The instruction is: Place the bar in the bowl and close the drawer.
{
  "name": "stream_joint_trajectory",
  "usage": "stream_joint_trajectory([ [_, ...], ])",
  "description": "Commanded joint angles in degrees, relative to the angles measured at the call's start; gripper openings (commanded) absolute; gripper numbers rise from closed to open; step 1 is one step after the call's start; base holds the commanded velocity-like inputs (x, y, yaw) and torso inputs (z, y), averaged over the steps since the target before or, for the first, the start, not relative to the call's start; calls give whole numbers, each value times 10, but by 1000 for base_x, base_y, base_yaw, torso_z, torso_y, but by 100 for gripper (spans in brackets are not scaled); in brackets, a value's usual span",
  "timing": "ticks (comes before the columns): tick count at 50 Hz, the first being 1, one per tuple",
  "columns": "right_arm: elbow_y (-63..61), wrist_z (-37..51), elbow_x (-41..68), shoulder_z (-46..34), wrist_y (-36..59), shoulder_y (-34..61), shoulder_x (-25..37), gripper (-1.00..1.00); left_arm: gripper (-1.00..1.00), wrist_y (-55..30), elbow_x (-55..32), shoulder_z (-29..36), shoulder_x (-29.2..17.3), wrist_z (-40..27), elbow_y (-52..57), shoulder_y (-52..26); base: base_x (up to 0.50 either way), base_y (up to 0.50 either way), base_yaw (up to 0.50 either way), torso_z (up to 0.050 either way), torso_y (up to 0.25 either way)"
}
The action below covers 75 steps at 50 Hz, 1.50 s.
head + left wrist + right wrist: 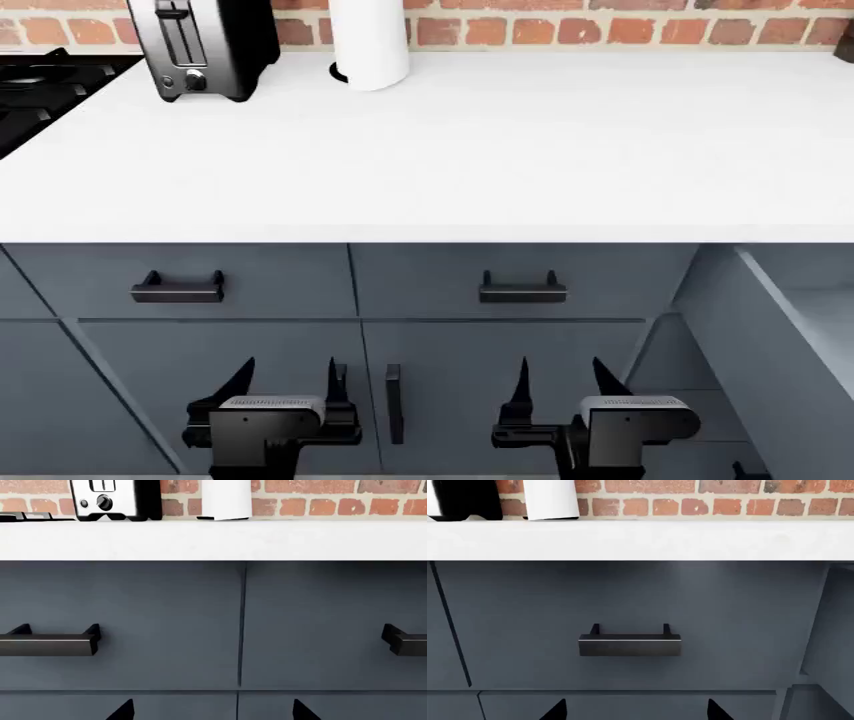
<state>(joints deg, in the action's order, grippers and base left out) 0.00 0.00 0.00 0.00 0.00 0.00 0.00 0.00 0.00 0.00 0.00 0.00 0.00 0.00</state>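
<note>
Rightward, drawer (781,330) beside right end effector (558,385)

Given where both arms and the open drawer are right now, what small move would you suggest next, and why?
Probably turn the head and base toward the robot's right. The drawer stands pulled out at the head view's right edge, mostly cut off, and neither bar nor bowl shows in any view. Both the left gripper and right gripper hang open and empty before closed fronts, so finding the items comes first.
</note>
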Motion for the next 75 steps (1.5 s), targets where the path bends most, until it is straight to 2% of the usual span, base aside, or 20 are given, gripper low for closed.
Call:
stream_joint_trajectory([
  [1,-1,12,8,-11,0,0,9,100,100,-1,-8,11,-9,-10,0,-1,0,0,0,0,0],
  [13,-26,36,22,-37,38,1,29,100,100,-12,-8,32,-28,-45,29,6,0,0,0,16,0],
  [27,-233,64,24,-38,84,-77,53,100,100,-107,-67,35,-53,-44,270,92,0,0,0,50,0],
  [32,-285,71,28,-35,78,-106,60,100,100,-112,-76,32,-60,-50,321,115,0,0,0,50,0],
  [42,-294,83,28,-38,64,-114,69,100,100,-71,-69,32,-63,-67,331,129,0,0,0,13,1],
  [75,-324,108,50,-36,44,-133,89,100,100,-67,-83,47,-90,-85,356,140,-187,-499,0,0,0],
])
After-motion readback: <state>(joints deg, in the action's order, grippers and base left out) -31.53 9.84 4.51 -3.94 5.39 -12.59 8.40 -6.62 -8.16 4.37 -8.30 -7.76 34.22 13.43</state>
